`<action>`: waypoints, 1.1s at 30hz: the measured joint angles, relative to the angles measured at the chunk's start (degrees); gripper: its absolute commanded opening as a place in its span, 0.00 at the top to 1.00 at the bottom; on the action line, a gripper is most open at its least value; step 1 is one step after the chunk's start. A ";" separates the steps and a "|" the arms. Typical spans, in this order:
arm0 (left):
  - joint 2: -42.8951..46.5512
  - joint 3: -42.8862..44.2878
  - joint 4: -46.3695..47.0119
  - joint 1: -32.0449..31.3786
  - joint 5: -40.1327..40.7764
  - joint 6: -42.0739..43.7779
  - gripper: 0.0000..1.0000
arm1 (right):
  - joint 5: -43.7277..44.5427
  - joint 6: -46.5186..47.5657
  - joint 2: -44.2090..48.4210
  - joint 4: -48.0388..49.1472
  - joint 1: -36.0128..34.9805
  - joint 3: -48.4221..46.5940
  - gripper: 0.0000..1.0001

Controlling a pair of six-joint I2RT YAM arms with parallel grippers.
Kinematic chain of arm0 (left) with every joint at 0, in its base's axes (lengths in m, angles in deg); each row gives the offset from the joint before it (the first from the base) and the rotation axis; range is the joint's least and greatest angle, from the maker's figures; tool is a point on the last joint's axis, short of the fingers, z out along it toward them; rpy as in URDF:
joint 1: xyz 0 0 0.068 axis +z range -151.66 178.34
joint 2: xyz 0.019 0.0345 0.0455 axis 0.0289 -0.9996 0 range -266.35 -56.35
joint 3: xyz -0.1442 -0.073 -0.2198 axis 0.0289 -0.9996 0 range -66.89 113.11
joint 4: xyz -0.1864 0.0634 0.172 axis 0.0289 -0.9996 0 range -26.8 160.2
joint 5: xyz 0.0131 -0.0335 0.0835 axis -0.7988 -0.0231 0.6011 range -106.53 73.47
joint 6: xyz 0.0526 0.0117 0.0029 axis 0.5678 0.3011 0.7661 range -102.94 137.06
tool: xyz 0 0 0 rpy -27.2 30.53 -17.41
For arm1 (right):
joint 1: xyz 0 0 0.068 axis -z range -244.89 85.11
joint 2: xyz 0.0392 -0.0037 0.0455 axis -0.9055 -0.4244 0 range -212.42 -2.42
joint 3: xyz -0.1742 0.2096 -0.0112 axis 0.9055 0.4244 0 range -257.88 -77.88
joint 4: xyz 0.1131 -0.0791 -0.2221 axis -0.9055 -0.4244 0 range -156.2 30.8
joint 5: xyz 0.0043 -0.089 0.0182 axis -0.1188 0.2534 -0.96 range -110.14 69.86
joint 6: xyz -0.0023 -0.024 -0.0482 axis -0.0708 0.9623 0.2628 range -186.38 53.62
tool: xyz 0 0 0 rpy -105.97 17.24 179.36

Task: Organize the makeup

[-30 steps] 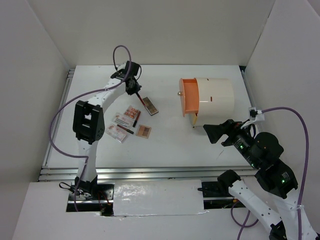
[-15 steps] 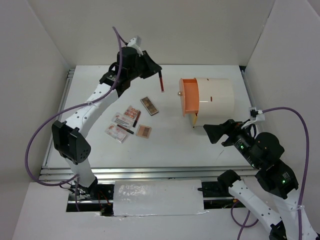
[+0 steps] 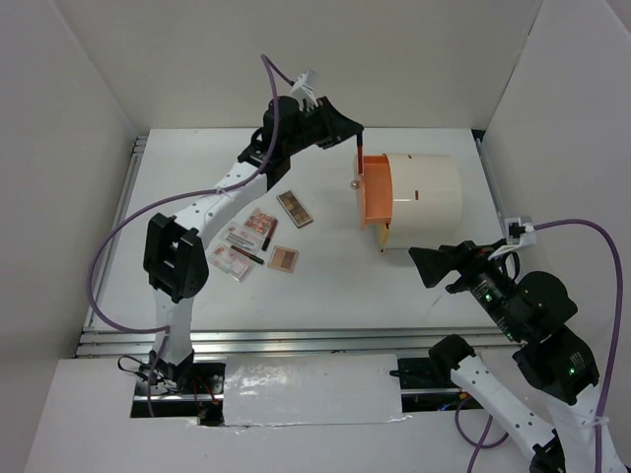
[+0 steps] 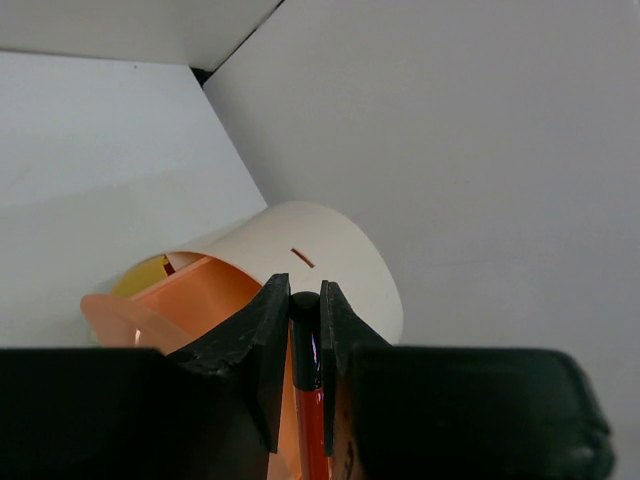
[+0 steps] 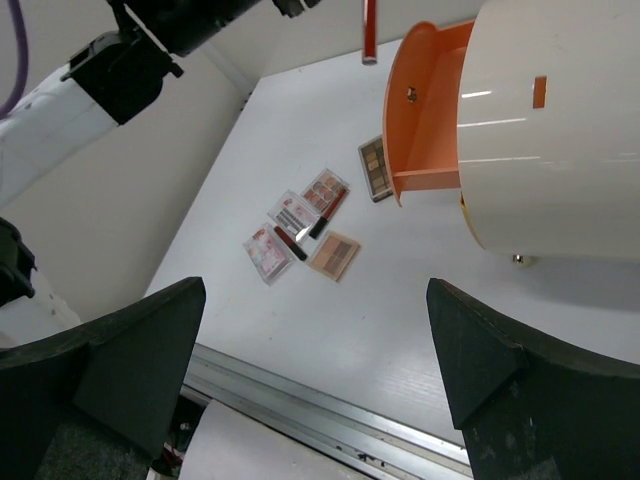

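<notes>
My left gripper (image 3: 356,132) (image 4: 305,292) is shut on a slim red makeup stick with a black cap (image 3: 359,159) (image 4: 306,400) (image 5: 369,30). The stick hangs upright just above the far end of the open orange drawer (image 3: 374,192) of the cream cylinder (image 3: 428,187). The rest of the makeup lies left of centre: a dark palette (image 3: 294,208), a beige palette (image 3: 283,258), a pink palette (image 3: 260,221), two white-pink packets (image 3: 240,237) (image 3: 229,263) and two dark sticks (image 3: 269,235) (image 3: 248,255). My right gripper (image 3: 422,267) (image 5: 315,290) hangs open and empty, near the cylinder's front.
White walls close in the table on the left, right and back. A metal rail (image 3: 296,340) runs along the near edge. A yellow part (image 3: 383,235) shows under the drawer.
My left arm lifted the red stick from beside the dark palette and swung it right, from mid-table to over the orange drawer. The right arm has shifted slightly.
</notes>
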 measured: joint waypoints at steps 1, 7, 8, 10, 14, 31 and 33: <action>-1.16 0.09 0.37 -0.55 0.09 -0.28 1.00 | -0.02 0.00 0.04 -0.04 0.00 0.00 0.00; -5.18 2.21 1.42 -3.69 0.92 -0.87 1.00 | -0.02 0.00 0.26 -0.68 0.00 0.00 0.00; -5.35 2.21 1.95 -4.13 0.96 -1.25 1.00 | -0.02 0.00 0.28 -0.76 0.00 0.00 0.00; -5.42 2.21 2.43 -4.57 1.14 -1.88 0.99 | -0.02 0.00 0.39 -0.81 0.00 0.00 0.00; -5.42 2.21 3.21 -4.57 2.23 -1.97 0.92 | -0.02 0.00 0.44 -0.87 0.00 0.00 0.00; -5.44 0.13 2.62 -4.74 4.09 -1.81 0.17 | -0.07 0.00 1.01 -1.03 0.00 0.00 0.00; -4.50 0.02 0.02 -4.74 4.94 -1.36 0.10 | -0.04 0.00 1.01 -1.05 0.00 0.00 0.00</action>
